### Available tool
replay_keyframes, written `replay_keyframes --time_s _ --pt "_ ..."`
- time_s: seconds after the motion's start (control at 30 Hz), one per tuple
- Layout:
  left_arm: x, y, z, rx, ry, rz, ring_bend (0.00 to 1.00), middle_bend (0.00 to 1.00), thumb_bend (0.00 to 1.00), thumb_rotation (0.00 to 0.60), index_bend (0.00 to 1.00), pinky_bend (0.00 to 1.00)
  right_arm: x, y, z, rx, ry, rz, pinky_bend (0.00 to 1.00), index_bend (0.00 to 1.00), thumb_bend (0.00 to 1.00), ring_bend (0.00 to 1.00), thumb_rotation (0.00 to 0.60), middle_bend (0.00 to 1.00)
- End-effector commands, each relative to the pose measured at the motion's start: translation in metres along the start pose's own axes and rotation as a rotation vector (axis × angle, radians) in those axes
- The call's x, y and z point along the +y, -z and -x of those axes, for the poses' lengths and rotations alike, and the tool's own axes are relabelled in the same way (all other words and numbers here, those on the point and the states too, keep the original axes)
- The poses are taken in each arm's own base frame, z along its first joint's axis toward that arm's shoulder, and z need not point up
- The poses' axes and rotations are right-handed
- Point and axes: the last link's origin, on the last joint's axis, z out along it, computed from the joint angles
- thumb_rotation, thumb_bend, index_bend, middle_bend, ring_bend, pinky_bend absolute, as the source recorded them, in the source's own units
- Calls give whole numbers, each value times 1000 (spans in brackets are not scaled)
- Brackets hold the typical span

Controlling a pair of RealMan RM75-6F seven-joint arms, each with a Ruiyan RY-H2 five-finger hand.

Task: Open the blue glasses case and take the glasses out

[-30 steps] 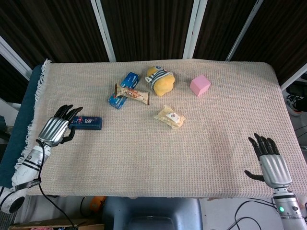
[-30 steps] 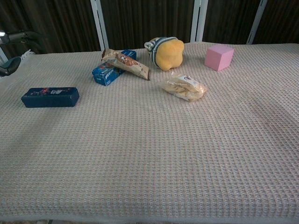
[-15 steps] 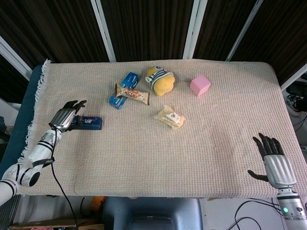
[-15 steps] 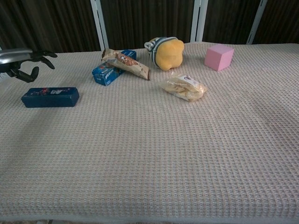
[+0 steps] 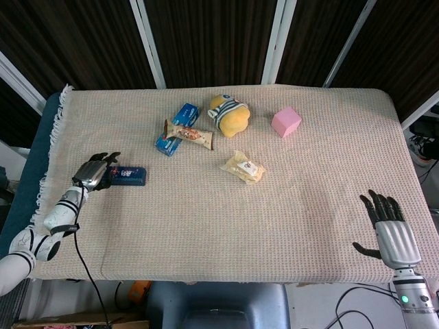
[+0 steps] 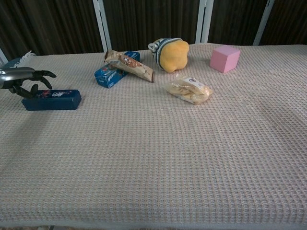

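Blue glasses case (image 5: pixel 129 176) lies flat and closed at about 9 o'clock on the table, long axis roughly left-right, well apart from everything else.

Handling, my read: rigid box-type shell, light, smooth printed skin so probably slippery under hard fingertips. Will skate on the cloth if pushed from one end only. Seam/hinge side not resolvable from either view. Best bet: pin the body from above or by the long sides with one hand, lift the lid edge with the other. Glasses inside are fragile, so no squeezing across the lid.

Left hand (image 5: pixel 91 174) is at the case's left end, fingers (image 6: pixel 42 74) curled loosely over that end. Contact vs. just hovering: cannot tell; no firm grasp visible.

Right hand (image 5: pixel 389 230) sits at about 4 o'clock near the front-right corner, fingers spread, holding nothing, well apart from the case.

Clutter, all toward 12 o'clock:
- blue snack box (image 5: pixel 178 128) with a brown wrapper bar (image 5: pixel 189 135) lying across it
- yellow plush toy (image 5: pixel 229 115) with striped cap
- clear snack bag (image 5: pixel 243 166) nearer centre
- pink cube (image 5: pixel 285 122) at about 1 o'clock

Surface: beige waffle-weave cloth (image 5: pixel 288 212) over the table, fringed on the left edge. Soft, some grip, may bunch under a dragged case. Room: dark panelled backdrop with white struts behind.
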Motion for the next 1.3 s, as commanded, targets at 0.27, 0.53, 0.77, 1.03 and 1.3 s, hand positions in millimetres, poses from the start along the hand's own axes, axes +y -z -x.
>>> replay_keyframes --time_s 0.27,0.53,0.77,1.03,1.3 --pt "-14 14 6 -35 -56 -13 61 299 810 600 0 0 0 4 -6 20 -25 -9 22 0 184 0 600 0" --pt "-8 42 15 -79 -57 49 91 337 812 600 0 0 2 9 -11 42 -48 -17 23 0 184 0 600 0" --pt "11 65 25 -99 -82 144 97 315 810 600 0 0 3 13 -13 49 -59 -22 23 0 184 0 600 0" --pt "42 89 35 -128 -107 238 139 347 791 600 0 21 5 14 -16 52 -68 -19 24 0 184 0 600 0" --pt "71 101 48 -139 -83 298 144 335 779 600 0 33 7 17 -20 64 -82 -22 27 0 184 0 600 0"
